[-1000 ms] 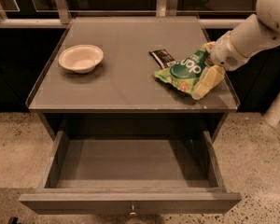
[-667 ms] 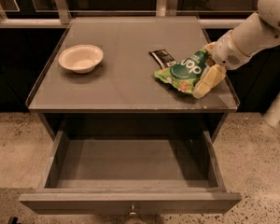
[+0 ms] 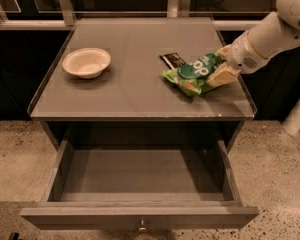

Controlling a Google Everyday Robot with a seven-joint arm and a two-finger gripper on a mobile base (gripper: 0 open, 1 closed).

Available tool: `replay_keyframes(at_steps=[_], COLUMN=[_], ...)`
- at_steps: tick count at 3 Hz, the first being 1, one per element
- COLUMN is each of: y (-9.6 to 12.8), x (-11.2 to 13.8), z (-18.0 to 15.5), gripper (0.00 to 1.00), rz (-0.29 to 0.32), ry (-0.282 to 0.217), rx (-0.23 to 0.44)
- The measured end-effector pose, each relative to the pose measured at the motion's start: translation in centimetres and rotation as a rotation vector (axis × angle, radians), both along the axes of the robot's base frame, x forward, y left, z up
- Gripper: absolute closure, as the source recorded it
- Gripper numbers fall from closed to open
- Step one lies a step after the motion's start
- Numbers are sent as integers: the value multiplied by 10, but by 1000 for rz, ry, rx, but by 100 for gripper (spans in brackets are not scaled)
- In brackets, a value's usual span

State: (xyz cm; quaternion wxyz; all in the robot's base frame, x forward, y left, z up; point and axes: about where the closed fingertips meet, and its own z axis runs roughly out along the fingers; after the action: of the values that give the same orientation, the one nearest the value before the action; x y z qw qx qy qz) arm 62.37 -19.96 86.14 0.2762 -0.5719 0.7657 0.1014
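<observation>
A green chip bag [image 3: 192,74] lies on the right part of the grey table top [image 3: 135,84]. My gripper [image 3: 217,66] comes in from the right on a white arm [image 3: 270,34] and is shut on the bag's right end, one tan finger [image 3: 221,77] in front of it and the other behind. A small black packet [image 3: 172,60] lies flat just left of the bag, touching its back edge. Far to the left, a white bowl [image 3: 86,62] stands alone on the table top.
Under the table top a drawer [image 3: 140,184] is pulled out wide, and nothing shows inside it. A rail with metal posts [image 3: 65,4] runs behind the table. Speckled floor [image 3: 280,184] surrounds the cabinet, and a white post [image 3: 297,114] stands at the right edge.
</observation>
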Motion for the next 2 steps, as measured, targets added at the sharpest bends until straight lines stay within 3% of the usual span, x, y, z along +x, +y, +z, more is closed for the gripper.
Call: replay_keyframes(at_steps=[1,2], y=[0,0], x=[0,0], z=[0,0], gripper=[100,100], rz=[0,0], ry=[0,0], rx=[0,0])
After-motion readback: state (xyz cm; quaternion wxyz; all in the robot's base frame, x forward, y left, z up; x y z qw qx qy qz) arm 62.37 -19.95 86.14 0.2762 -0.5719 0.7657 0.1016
